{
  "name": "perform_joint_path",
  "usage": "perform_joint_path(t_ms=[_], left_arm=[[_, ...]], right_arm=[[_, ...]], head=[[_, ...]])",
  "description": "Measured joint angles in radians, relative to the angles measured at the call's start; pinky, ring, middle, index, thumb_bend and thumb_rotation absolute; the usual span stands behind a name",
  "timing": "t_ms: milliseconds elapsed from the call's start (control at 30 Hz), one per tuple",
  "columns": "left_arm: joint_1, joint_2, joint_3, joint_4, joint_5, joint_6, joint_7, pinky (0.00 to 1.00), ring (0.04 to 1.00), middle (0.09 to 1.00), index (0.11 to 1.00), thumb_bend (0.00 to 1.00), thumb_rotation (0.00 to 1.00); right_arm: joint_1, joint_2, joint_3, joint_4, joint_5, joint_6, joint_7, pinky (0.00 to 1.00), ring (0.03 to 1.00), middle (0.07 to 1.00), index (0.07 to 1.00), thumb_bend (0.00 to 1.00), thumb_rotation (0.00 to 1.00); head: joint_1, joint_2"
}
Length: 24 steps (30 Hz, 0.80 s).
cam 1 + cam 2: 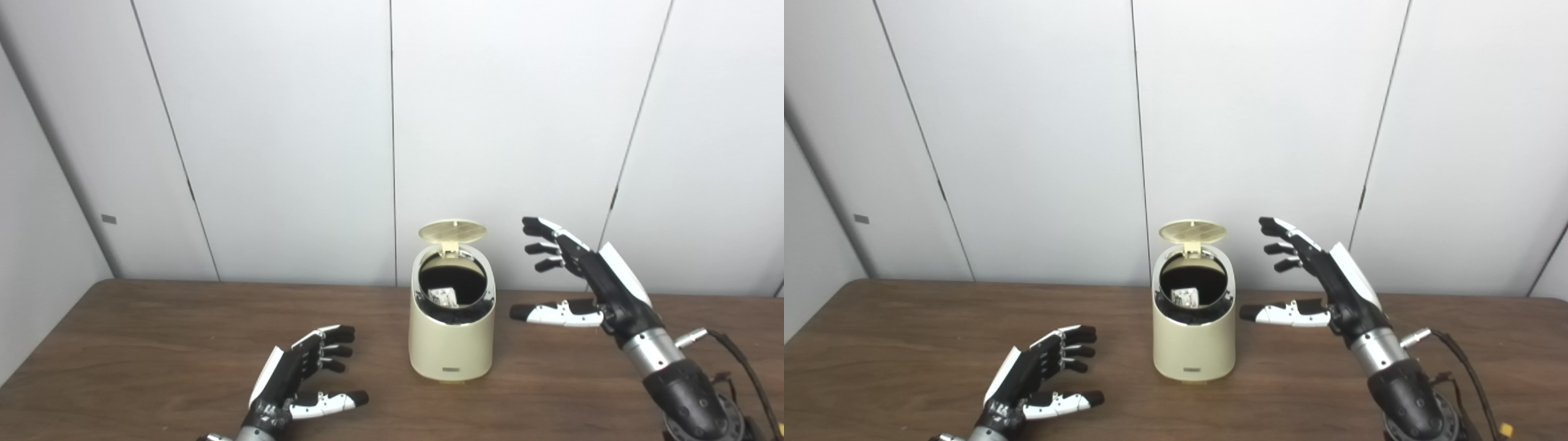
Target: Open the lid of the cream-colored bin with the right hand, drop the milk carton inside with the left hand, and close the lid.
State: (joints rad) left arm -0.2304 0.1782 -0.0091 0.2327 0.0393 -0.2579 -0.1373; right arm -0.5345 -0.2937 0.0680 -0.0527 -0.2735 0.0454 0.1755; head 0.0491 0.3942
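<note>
White wall panels stood behind a brown wooden table (122, 343). At the frame centre the cream-colored bin (452, 343) had its lid (452, 231) raised, and the milk carton (443, 297) lay inside. The left hand (294, 380), lower left, and the right hand (582, 288), right of the bin, were both spread and held nothing.

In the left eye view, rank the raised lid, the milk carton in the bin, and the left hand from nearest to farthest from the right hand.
1. Lid: raised at the bin's back, left of the right hand.
2. Milk carton: down inside the open bin.
3. Left hand: open, low over the table, across the bin.
</note>
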Motion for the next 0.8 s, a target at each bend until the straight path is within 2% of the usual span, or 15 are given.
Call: perform_joint_path(t_ms=[100,200,267,333,400,500,567,633,800], left_arm=[[-0.001,0.0,-0.001,0.001,0.004,0.0,0.001,0.65,0.736,0.792,0.808,0.81,0.1],[-0.003,-0.001,-0.002,0.002,0.004,0.0,0.001,0.65,0.732,0.788,0.806,0.83,0.1],[-0.005,-0.001,-0.002,0.004,0.004,0.0,0.0,0.65,0.734,0.789,0.807,0.83,0.1],[-0.006,-0.001,-0.002,0.006,0.003,0.0,0.0,0.65,0.736,0.791,0.81,0.83,0.1],[-0.007,-0.001,-0.002,0.009,0.0,-0.001,-0.003,0.65,0.738,0.795,0.815,0.82,0.09],[-0.009,-0.001,-0.002,0.011,-0.002,-0.008,-0.006,0.64,0.731,0.79,0.808,0.83,0.08],[-0.01,-0.001,-0.003,0.014,-0.002,-0.024,-0.007,0.64,0.733,0.79,0.804,0.82,0.09],[-0.011,-0.001,-0.004,0.017,-0.002,-0.039,-0.009,0.65,0.737,0.79,0.801,0.82,0.09],[-0.02,0.001,-0.006,0.03,-0.002,-0.044,-0.023,0.65,0.742,0.793,0.802,0.81,0.09]], right_arm=[[-0.043,-0.003,0.022,-0.014,-0.012,0.045,0.034,0.74,0.846,0.89,0.853,0.82,0.35],[-0.078,-0.01,0.045,-0.014,-0.02,0.08,0.07,0.76,0.88,0.912,0.864,0.8,0.4],[-0.103,-0.023,0.066,-0.01,-0.029,0.096,0.094,0.74,0.877,0.913,0.871,0.79,0.47],[-0.125,-0.038,0.082,0.0,-0.054,0.099,0.107,0.69,0.833,0.886,0.869,0.8,0.53],[-0.148,-0.047,0.095,0.017,-0.088,0.103,0.107,0.68,0.818,0.877,0.871,0.81,0.57],[-0.164,-0.059,0.128,0.024,-0.141,0.111,0.119,0.73,0.855,0.896,0.888,0.78,0.62],[-0.168,-0.064,0.153,0.023,-0.177,0.123,0.139,0.79,0.897,0.913,0.903,0.77,0.69],[-0.172,-0.071,0.185,0.024,-0.223,0.14,0.154,0.8,0.903,0.896,0.877,0.74,0.74],[-0.192,-0.075,0.206,0.032,-0.255,0.138,0.181,0.83,0.924,0.869,0.834,0.73,0.76]], head=[[-0.002,0.0],[-0.003,-0.003],[-0.003,-0.003],[-0.024,-0.002],[-0.025,-0.002],[-0.034,-0.002],[-0.041,-0.008],[-0.041,-0.006],[-0.043,-0.006]])
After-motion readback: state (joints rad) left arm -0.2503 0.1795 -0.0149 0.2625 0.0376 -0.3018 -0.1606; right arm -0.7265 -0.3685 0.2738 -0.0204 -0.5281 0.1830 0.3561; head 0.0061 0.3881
